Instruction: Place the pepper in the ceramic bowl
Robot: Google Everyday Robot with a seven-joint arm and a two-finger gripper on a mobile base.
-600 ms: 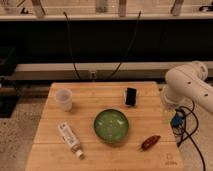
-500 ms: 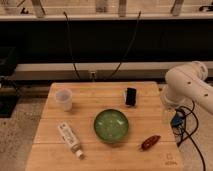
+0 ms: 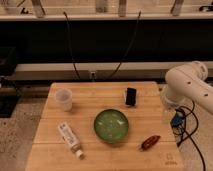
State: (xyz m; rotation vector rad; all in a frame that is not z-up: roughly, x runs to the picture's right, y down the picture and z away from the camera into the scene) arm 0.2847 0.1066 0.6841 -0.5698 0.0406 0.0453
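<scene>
The green bowl point(image 3: 111, 125) sits near the middle of the wooden table point(image 3: 150, 107), its open mouth up and free to receive the pepper. The red pepper point(image 3: 149, 142) lies flat on the boards to the right of the bowl and slightly nearer the front edge, close but apart from it. The gripper point(image 3: 172, 119) hangs off the table's right edge, well right of the bowl; nothing is seen in its hold. A cup point(image 3: 64, 99), a tube point(image 3: 69, 139) and a dark object point(image 3: 131, 96) ring the bowl.

pepper point(image 3: 150, 142): reddish, lying flat, right of bowl | ceramic bowl point(image 3: 111, 125): green, upright | pincer point(image 3: 168, 114): apparently off table's right edge
</scene>
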